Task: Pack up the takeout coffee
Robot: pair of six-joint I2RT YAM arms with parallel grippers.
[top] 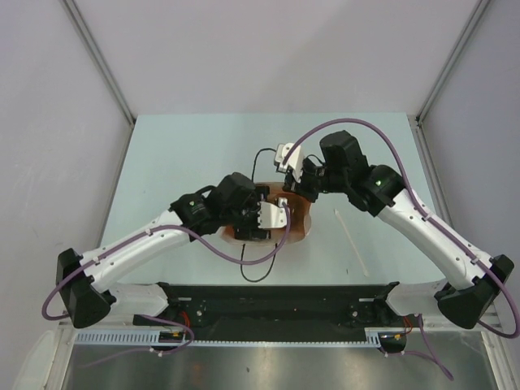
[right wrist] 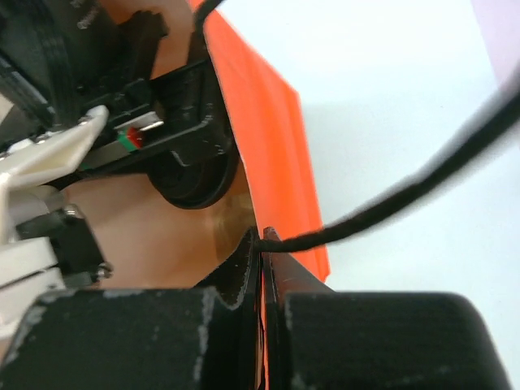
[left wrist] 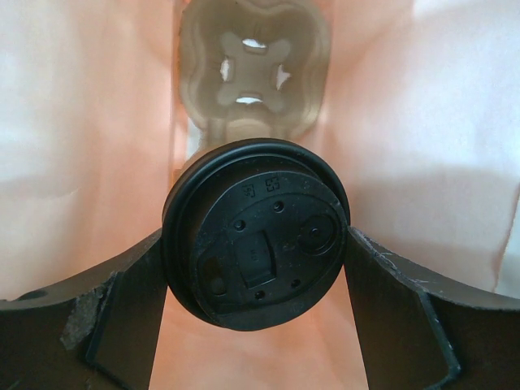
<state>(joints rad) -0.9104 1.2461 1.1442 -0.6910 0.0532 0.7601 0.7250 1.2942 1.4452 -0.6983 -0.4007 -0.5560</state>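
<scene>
Reaching up and rightward from its base at the near left, the left arm [top: 138, 244] had its wrist bent down over the mouth of a tall orange paper bag [top: 299, 229] at the middle of the pale green counter [top: 187, 154]. The left jaws stood wide, with one dark finger [left wrist: 122, 317] pressed to each side of a small paper cup with a round flat black plastic lid [left wrist: 253, 244], gripping it inside the bag. Only the lid showed clearly there, with embossed marks, a raised square tab and a round stud on top. The right arm [top: 431, 227] slanted up from the near right, elbow high and wrist turned back to the bag's far rim. The right jaws were pressed fully together on the bag's orange wall, with a black cord handle [right wrist: 406, 191] running off from their tips.

The left wrist view alone showed a beige moulded-pulp cup carrier [left wrist: 252, 73] lying below the cup at the bag's bottom. The right wrist view alone showed the pinch on the paper. From above, the arms hid the cup.
</scene>
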